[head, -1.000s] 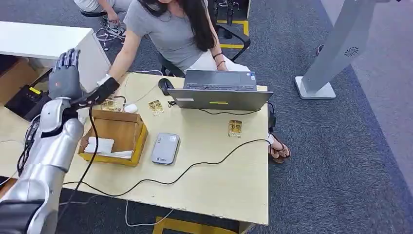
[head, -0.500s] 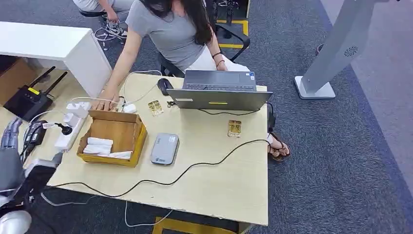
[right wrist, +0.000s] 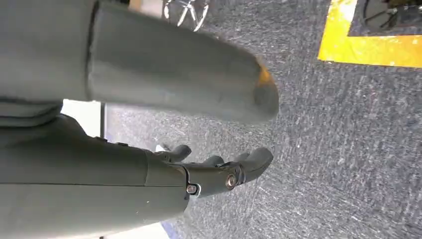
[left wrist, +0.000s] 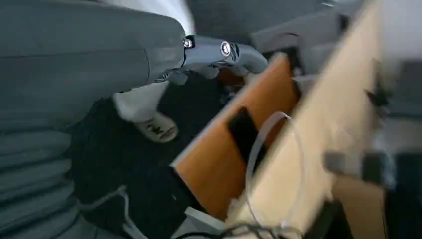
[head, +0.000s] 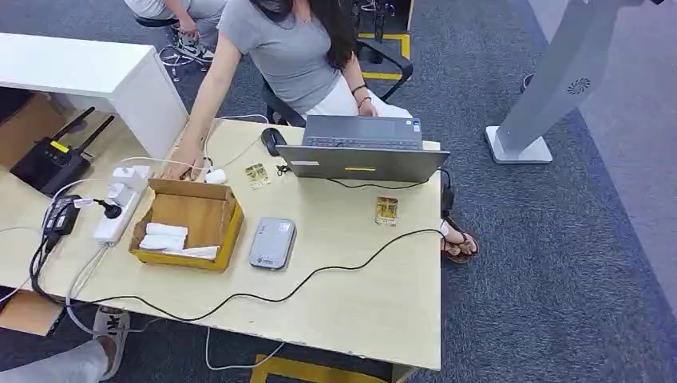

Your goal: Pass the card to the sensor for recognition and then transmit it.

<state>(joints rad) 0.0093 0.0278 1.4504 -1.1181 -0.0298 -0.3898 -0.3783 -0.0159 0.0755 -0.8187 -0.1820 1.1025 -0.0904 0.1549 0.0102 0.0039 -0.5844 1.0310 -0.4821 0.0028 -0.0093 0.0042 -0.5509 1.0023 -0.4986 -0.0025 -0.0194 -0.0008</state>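
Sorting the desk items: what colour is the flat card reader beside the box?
Silver-grey, clearest in the head view: the flat rounded card reader.

The surface [head: 359, 303] is pale yellow wood. A brown cardboard box [head: 188, 223] with yellow outer sides holds white rolls [head: 165, 236]. The card sensor [head: 271, 242] is silver-grey; each card [head: 386, 210] is gold-patterned. The laptop [head: 361, 148] is grey, its cable [head: 319, 271] black. The power strip [head: 120, 203] is white, the router [head: 52, 159] black with a yellow label. The carpet [head: 559, 263] is blue-grey. The right hand [right wrist: 219, 172] is dark grey.
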